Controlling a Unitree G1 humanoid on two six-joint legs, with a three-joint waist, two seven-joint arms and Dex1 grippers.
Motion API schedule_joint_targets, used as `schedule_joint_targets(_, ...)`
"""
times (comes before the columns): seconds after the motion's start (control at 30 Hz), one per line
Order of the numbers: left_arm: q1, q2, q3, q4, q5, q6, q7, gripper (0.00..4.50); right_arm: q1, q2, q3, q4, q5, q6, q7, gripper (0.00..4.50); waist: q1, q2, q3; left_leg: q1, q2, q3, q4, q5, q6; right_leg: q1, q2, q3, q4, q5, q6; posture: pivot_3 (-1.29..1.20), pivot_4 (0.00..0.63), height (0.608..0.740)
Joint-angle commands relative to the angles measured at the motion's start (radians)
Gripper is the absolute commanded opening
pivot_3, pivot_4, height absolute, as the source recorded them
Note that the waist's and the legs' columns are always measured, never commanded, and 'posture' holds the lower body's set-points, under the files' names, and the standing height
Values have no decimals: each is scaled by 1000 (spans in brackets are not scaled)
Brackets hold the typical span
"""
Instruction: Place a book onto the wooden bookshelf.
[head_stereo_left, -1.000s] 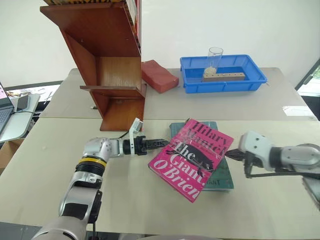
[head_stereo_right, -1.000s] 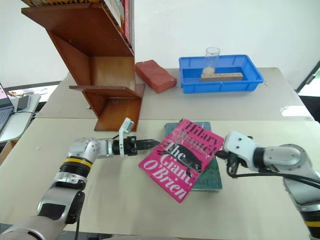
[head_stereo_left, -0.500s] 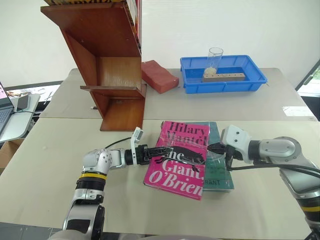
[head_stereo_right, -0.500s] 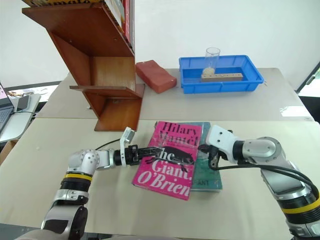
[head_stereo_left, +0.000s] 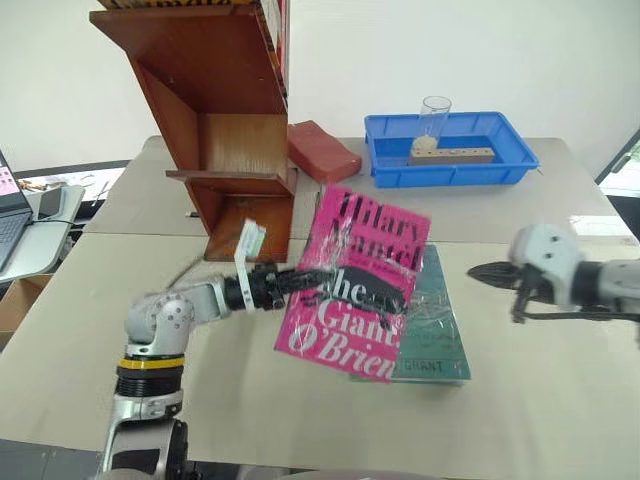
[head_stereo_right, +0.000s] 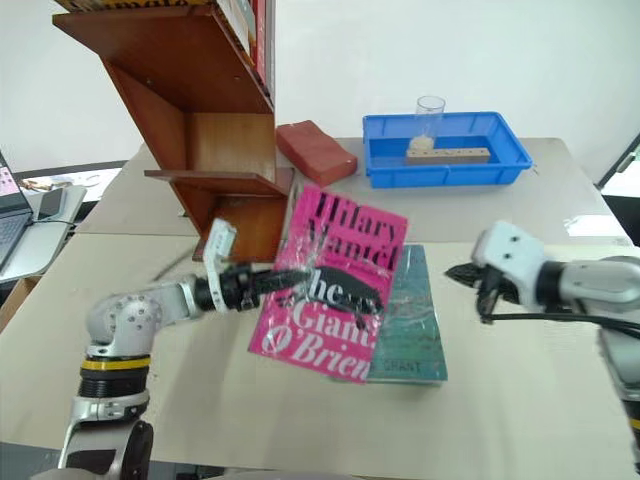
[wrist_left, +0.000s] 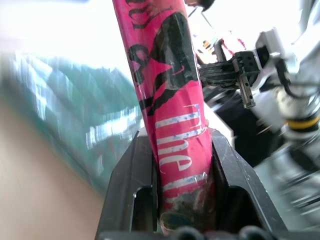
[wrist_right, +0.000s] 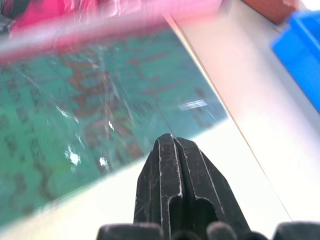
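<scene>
The bright pink book hangs tilted above the table, its cover facing me, just right of the wooden bookshelf. My left gripper reaches in from the left and is shut on the book's left edge. The left wrist view shows both black fingers clamped on the pink book. My right gripper hovers shut to the right of the book, apart from it, with nothing in it. In the right wrist view the right gripper points over a teal-green book.
The teal-green book lies flat on the table under and right of the pink one. A red-brown block sits beside the shelf. A blue tray at the back holds a glass and a wooden block. A laptop is at far left.
My left gripper closed on the pink book and raised it off the teal-green book, tipping it more upright. My right gripper drew away to the right and rose.
</scene>
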Motion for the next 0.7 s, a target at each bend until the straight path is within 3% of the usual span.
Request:
schedule_joint_targets(0.03, -118, 14, -34, -116, 55, -199, -35, 694, 18, -34, -144, -58, 79, 50, 46, 0, -3, 1, -1, 0, 0, 0, 0, 1, -1, 1, 0, 0, -1, 0, 0, 0, 150, 649)
schedule_joint_targets(0.1, -193, 4, -59, -129, 124, -316, -7, 694, 12, -43, -182, -71, 111, 76, 49, 0, -5, 2, -1, 0, 0, 1, -1, 1, -1, 3, -1, 1, -6, 1, 2, 0, 150, 649)
schedule_joint_targets(0.2, -278, 42, -149, -89, 390, -688, -7, 694, -24, -52, -197, -88, 152, 102, 37, 0, -10, 2, -1, 0, 0, 1, -1, 1, -1, 2, 0, 1, -6, 1, 1, 0, 150, 649)
schedule_joint_targets(0.27, -323, 95, -198, 7, 571, -972, -10, 694, -63, -53, -179, -94, 171, 108, 22, 0, -14, 2, -1, 0, -1, 1, -3, 1, -1, 1, 0, 3, -6, 2, 0, 0, 150, 649)
schedule_joint_targets(0.4, -402, 200, -242, 225, 780, -1332, 12, 694, -153, -40, -126, -97, 199, 121, -13, 0, -15, 3, 0, 1, -1, 1, -5, 1, -1, 1, 1, 4, -6, 2, 0, 0, 150, 649)
schedule_joint_targets(0.53, -457, 345, -274, 417, 939, -1523, 21, 694, -259, -15, -61, -102, 240, 142, -53, 0, -18, 3, 0, 1, -1, 1, -5, 1, -1, -1, 1, 4, -6, 2, 1, 0, 150, 649)
schedule_joint_targets(0.7, -517, 445, -280, 548, 1062, -1577, 68, 694, -385, 21, 19, -83, 266, 152, -90, 0, -10, 3, 3, -1, 0, 1, -5, 1, 0, -2, 0, 3, -6, 2, 1, 0, 150, 649)
